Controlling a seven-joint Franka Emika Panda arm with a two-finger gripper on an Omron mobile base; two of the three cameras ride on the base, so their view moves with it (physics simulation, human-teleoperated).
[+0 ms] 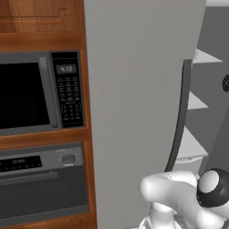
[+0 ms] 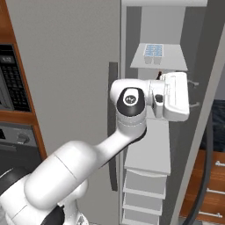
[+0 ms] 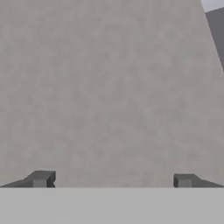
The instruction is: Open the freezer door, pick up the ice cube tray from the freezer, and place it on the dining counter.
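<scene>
The freezer [image 2: 167, 132] stands with its compartment exposed, pale shelves [image 1: 190, 145] visible beside the freezer door [image 1: 134, 112] and its curved dark bar handle [image 1: 179, 120]. The ice cube tray [image 2: 154, 52] rests on an upper shelf [image 2: 173, 59], just above and behind the white hand of the arm. The gripper [image 3: 112, 180] has its jaws spread wide and empty; the hand view faces a plain grey surface close ahead. The door-opening step appears still under way, and the reach for the tray has not begun. The next move calls for pushing the door further open, before going to the tray.
</scene>
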